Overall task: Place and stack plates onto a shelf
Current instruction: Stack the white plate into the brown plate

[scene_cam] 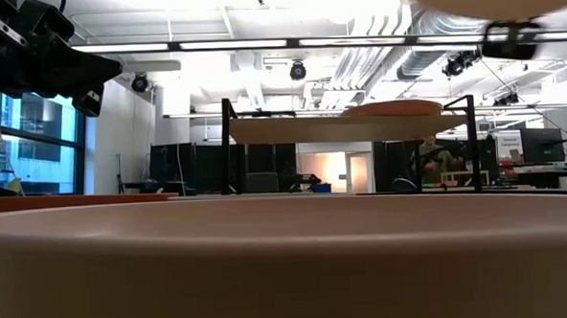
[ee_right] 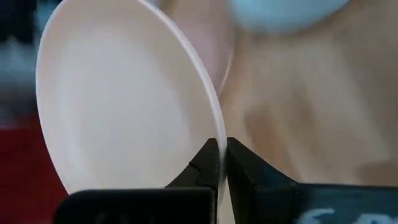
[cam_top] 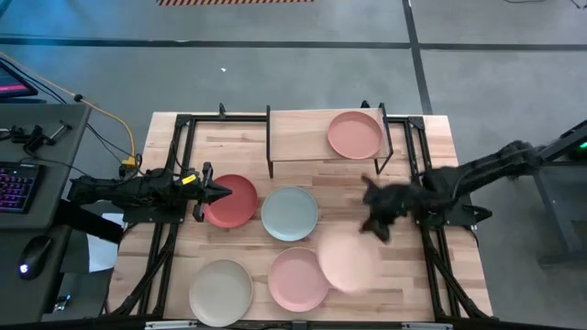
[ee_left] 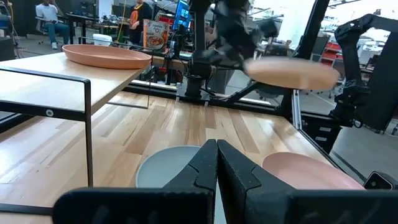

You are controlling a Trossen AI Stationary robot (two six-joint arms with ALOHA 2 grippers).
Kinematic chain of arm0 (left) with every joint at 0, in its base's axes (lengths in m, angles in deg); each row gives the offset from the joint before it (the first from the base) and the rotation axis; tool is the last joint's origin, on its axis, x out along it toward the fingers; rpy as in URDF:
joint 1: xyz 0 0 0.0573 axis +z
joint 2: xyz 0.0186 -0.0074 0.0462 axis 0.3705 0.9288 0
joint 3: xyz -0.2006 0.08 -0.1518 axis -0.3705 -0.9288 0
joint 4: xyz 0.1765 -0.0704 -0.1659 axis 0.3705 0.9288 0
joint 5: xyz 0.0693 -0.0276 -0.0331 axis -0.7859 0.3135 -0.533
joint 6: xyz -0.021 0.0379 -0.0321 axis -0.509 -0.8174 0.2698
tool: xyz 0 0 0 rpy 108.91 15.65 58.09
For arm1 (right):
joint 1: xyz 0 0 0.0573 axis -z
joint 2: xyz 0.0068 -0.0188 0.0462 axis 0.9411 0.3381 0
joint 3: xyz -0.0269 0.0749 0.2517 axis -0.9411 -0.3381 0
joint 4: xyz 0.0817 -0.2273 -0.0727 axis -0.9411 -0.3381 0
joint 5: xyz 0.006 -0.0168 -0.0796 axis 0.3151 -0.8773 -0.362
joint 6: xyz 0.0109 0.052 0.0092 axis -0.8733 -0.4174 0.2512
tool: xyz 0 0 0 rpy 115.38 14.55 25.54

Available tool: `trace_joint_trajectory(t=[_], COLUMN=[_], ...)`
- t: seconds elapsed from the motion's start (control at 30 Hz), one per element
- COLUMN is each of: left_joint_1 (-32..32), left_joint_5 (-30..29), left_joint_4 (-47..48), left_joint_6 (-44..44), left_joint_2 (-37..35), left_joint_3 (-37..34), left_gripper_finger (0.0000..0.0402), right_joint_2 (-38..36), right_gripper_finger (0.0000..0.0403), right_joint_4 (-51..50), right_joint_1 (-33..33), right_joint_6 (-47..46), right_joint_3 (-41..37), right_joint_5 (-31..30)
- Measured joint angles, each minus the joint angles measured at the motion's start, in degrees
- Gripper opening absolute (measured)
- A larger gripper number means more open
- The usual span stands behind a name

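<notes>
The pale peach plate (cam_top: 348, 261) hangs in the air over the table's near right part, held by my right gripper (cam_top: 378, 227), which is shut on it. It also shows as the peach plate (ee_left: 292, 73) in the left wrist view. The terracotta plate (cam_top: 355, 135) lies flat on the right half of the shelf (cam_top: 293, 137). Red plate (cam_top: 234, 202), blue-grey plate (cam_top: 290, 213), pink plate (cam_top: 295, 278) and cream plate (cam_top: 221, 291) lie flat on the table. My left gripper (cam_top: 216, 192) is shut, well above the middle of the red plate, not touching it. My right gripper (ee_right: 222, 152) pinches the peach plate's rim (ee_right: 214, 127) between its two fingers, on the plate's far right side. The fingers come slanting from the table's far right. The plate is lifted clear of the table and stands out about level from the fingers.
The shelf's left half (cam_top: 298, 128) is bare board. Black frame bars (cam_top: 179, 151) run along the table's left and right sides. In the low view a plate's rim (scene_cam: 288, 264) fills the foreground. A keyboard (cam_top: 14, 183) and mouse sit left of the table.
</notes>
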Motion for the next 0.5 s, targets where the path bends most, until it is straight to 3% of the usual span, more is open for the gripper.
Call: trace_joint_trajectory(t=[0.13,0.3,0.5], left_joint_1=[0.0,0.01,0.01], left_joint_5=[0.0,0.0,0.0], left_joint_4=[-0.01,-0.01,0.0], left_joint_6=[0.0,0.0,0.0], left_joint_2=[0.01,0.01,0.0], left_joint_3=[-0.02,-0.02,0.0], left_gripper_finger=[0.0001,0.0001,0.0001], right_joint_2=[-2.81,-4.95,-2.39], right_gripper_finger=[0.0,0.0,0.0], right_joint_4=[2.64,3.01,-16.38], right_joint_1=[12.03,26.71,40.25], right_joint_6=[-2.36,-0.68,10.38], right_joint_3=[0.0,2.07,16.71], right_joint_5=[-2.9,-1.56,-3.54])
